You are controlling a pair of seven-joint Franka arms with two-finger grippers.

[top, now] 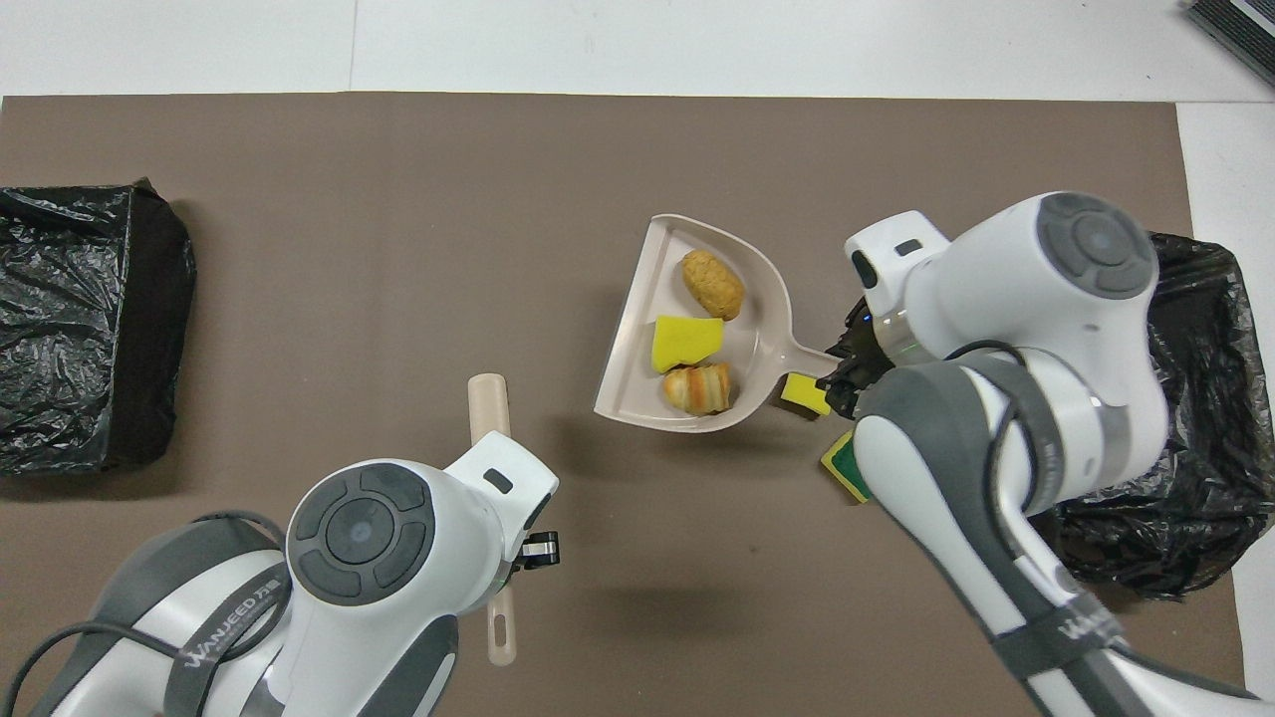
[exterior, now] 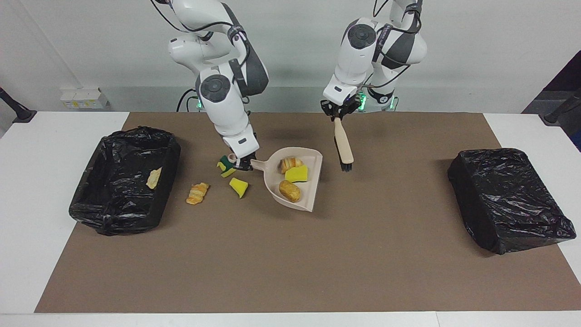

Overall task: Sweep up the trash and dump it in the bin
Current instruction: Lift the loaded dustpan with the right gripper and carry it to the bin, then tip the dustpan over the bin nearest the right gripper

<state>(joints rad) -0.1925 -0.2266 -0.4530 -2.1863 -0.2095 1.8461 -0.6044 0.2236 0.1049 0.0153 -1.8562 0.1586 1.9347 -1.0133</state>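
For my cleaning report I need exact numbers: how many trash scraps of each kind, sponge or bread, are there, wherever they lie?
Sponge pieces: 3. Yellow sponge in the dustpan; green-topped sponge and yellow wedge on the mat.
Bread pieces: 4. Striped piece and brown roll in the dustpan; second striped piece on the mat; pale piece in the open bin.
Total: 7.

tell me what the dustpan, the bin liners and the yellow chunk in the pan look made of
Dustpan: likely moulded plastic, beige and smooth with a matte, even sheen and thin rigid walls.
Bin liners: thin black plastic film, glossy and heavily crinkled.
Yellow chunk: probably sponge foam, matte with flat cut faces; its pores cannot be made out.
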